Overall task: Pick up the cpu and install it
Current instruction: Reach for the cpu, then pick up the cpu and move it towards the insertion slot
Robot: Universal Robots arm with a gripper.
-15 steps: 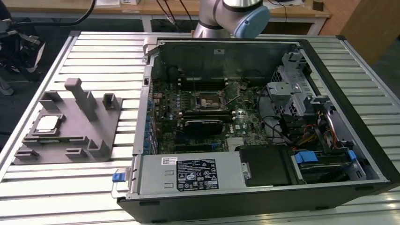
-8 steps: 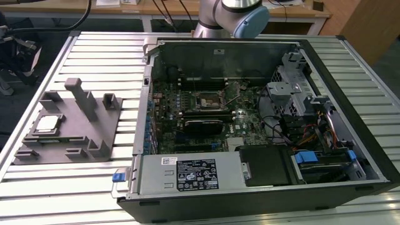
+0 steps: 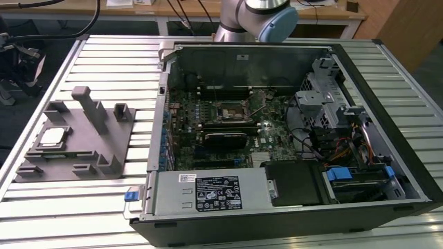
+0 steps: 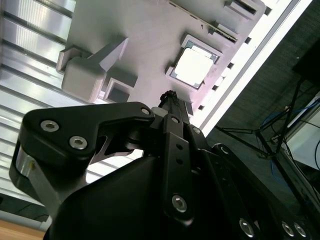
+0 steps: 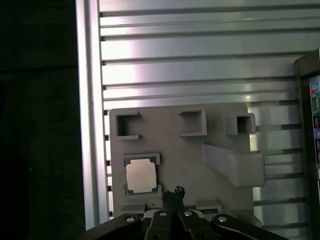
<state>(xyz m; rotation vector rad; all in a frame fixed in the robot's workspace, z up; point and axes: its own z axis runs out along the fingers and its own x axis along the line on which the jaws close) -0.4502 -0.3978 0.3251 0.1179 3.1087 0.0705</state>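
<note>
The cpu [image 3: 53, 136] is a small silvery square lying flat in a recess of the grey holder block [image 3: 83, 150], at the exterior view's left on the ribbed table. Both wrist views look down on it: the cpu [image 4: 194, 65] [image 5: 140, 176] sits in its pocket, uncovered. My gripper [image 4: 170, 96] [image 5: 175, 192] hangs above the holder, a little to one side of the chip and not touching it. Its fingers meet in a narrow black tip with nothing between them. The black motherboard socket [image 3: 231, 111] lies inside the open computer case [image 3: 387, 119].
The holder block has a tall post [image 3: 88, 106] and several raised tabs around the chip. A long grey ramp-like bar [image 5: 232, 162] stands on the holder close to the gripper. The arm's base [image 3: 256, 15] stands behind the case. The table edge [image 5: 90, 125] runs next to the holder.
</note>
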